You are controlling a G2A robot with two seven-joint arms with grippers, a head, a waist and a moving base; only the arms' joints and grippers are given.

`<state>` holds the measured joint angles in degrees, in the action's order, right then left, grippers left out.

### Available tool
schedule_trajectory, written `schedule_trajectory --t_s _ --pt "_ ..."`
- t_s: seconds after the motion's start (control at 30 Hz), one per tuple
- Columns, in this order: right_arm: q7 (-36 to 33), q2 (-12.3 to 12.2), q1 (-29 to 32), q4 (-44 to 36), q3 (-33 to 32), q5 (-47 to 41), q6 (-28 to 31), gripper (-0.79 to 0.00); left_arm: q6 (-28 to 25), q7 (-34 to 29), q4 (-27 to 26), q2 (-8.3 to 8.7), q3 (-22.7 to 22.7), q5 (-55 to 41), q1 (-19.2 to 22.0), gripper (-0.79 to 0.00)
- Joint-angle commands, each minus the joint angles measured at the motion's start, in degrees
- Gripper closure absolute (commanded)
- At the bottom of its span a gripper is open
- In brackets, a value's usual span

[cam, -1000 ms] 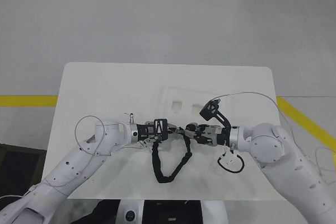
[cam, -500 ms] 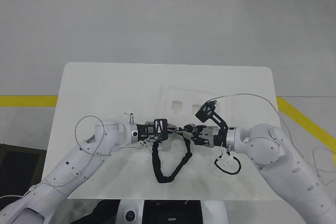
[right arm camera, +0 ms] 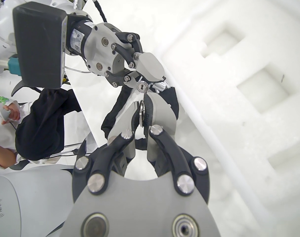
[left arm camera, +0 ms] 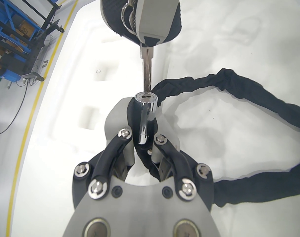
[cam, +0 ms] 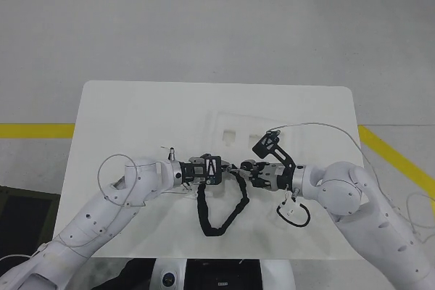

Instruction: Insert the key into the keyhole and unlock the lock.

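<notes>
My left gripper [cam: 219,171] is shut on the chrome lock cylinder [left arm camera: 145,104], holding it above the table with its keyhole facing my right gripper [cam: 243,174]. The lock's black fabric-covered chain [cam: 217,212] hangs from it in a loop onto the table. My right gripper [right arm camera: 141,109] is shut on the head of the silver key [left arm camera: 147,72]. The key blade points at the cylinder face [right arm camera: 141,86]. Its tip touches the face at the far rim, beside the slot, not inside it.
A white foam tray [cam: 275,123] with rectangular pockets lies on the white table [cam: 130,116] just behind the grippers. A thin white wire [cam: 326,125] arcs over the right arm, and a black cable loop [cam: 293,214] hangs under its wrist.
The two grippers have hardly moved: the right one came down slightly with the key, the left one stayed about where it was, and the key tip is still at the cylinder face.
</notes>
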<state>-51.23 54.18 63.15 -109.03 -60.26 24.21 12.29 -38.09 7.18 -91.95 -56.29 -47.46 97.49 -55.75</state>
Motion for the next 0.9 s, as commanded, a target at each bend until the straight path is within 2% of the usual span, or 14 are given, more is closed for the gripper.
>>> schedule_trajectory --t_s 0.0,0.2,0.87 --pt "-0.55 0.00 -0.08 -0.06 -0.13 -0.12 -0.16 0.000 0.35 -1.06 -1.04 0.06 -0.38 0.54 -0.53 0.000" --pt "-0.18 0.10 -0.26 0.63 -0.65 -1.26 0.80 0.000 0.25 -2.16 -2.74 0.11 -1.17 1.22 -1.53 0.000" --pt "-0.68 0.25 -0.10 1.93 -1.04 -3.44 4.68 0.000 0.06 -4.41 -3.09 -0.53 -2.74 1.25 -1.90 0.000"
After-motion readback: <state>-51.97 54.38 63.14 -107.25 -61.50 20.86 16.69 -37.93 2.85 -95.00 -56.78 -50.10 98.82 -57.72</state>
